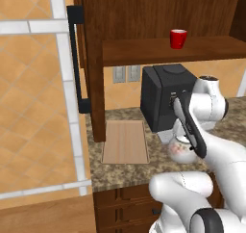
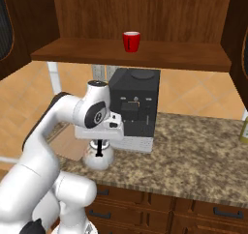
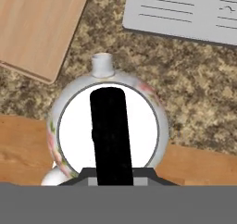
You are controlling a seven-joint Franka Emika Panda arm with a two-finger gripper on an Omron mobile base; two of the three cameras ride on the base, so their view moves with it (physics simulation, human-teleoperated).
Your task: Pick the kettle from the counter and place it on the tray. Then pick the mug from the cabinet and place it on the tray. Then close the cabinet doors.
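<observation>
The white kettle (image 3: 69,126) with faint floral marks sits close to the front edge of the granite counter (image 3: 194,93). My gripper (image 2: 99,149) comes straight down over it and is shut on its thin black arched handle (image 3: 110,130). Whether the kettle rests on the counter or hangs just above it I cannot tell. It also appears behind my forearm as the kettle (image 1: 178,148) and below my hand as the kettle (image 2: 99,159). The tan wooden tray (image 1: 126,141) lies flat to its left. The red mug (image 1: 178,38) stands upright on the cabinet shelf (image 1: 144,51), mug (image 2: 131,41).
A big black coffee machine (image 1: 161,97) stands right behind the kettle, its grey drip grate (image 3: 185,10) close by. The left cabinet door (image 1: 77,58) is swung open beside the tray. A bottle (image 2: 244,126) stands at the counter's far right. Drawer fronts (image 2: 193,211) run below.
</observation>
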